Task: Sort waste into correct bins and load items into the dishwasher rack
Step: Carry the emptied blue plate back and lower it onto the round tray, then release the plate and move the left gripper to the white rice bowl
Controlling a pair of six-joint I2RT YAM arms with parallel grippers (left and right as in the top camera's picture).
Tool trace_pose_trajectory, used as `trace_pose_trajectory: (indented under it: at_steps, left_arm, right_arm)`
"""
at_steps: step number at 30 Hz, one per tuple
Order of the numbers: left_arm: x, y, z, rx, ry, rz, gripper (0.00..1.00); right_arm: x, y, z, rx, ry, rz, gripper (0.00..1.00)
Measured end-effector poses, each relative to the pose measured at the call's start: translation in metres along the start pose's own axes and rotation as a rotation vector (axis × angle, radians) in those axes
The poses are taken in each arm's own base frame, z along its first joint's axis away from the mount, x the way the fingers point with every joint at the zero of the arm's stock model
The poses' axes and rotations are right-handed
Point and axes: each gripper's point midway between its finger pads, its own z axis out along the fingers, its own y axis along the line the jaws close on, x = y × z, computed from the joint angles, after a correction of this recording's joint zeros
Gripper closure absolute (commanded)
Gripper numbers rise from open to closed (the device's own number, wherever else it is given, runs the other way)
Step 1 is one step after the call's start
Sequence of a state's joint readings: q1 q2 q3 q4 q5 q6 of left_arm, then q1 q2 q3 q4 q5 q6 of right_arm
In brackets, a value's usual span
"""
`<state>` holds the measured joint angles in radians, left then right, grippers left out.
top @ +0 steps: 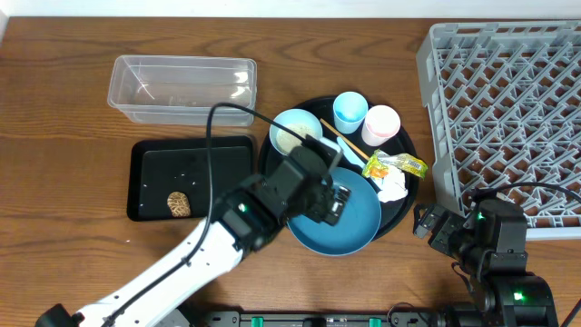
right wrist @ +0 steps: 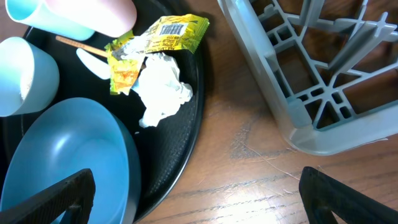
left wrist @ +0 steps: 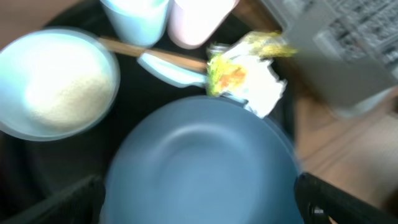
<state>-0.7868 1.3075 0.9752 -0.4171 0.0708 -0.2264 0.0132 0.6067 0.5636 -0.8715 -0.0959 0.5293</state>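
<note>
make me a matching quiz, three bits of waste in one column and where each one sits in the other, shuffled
Things
1. small brown food lump
2. loose white rice grains
3. crumpled white tissue

Places
A. on the round black tray, beside the large blue plate
B. in the shallow black rectangular tray
C. in the pale white-blue bowl

Pairs: 1-B, 2-C, 3-A

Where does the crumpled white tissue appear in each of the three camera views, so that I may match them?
Overhead: tissue right of centre, beside the blue plate's right rim.
Left wrist: tissue upper right, beyond the plate.
Right wrist: tissue upper left of centre.
Shared landmark: the yellow-green wrapper lying against it.
</note>
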Motion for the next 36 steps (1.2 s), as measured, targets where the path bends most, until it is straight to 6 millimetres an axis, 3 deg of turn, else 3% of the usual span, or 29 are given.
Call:
trace_pose_trajectory:
  at_steps: [3,7,12,18,22,32,36]
  left_arm:
    - [-0.001,0.027,0.001,-0.075,0.081,-0.025,0.03]
    - [-0.027,0.056,0.000,-0.145,0.120,-0.072,0.02]
    - [-0.055,0.071,0.008,-0.158,0.102,-0.164,0.02]
    - [-0.043,0.059,0.032,-0.078,0.177,-0.264,0.02]
    - [-0.042,0.061,0.036,-0.088,0.179,-0.298,0.02]
    - [-0.027,0.112,0.055,-0.250,0.194,-0.619,0.02]
    - [-0.028,0.116,0.069,-0.254,0.184,-0.675,0.01]
  right_arm:
    - [0.000,0.000,0.000,0.000,0.000,0.000,0.01]
    - [0.000,0.000,0.000,0.000,0.000,0.000,0.01]
    - [0.000,0.000,0.000,0.000,0.000,0.000,0.01]
    - [0.000,0.000,0.000,0.000,0.000,0.000,0.01]
    - [0.000,0.000,0.000,0.000,0.000,0.000,0.01]
    - [0.000,0.000,0.000,0.000,0.000,0.000,0.01]
    - [0.000,0.000,0.000,0.000,0.000,0.000,0.01]
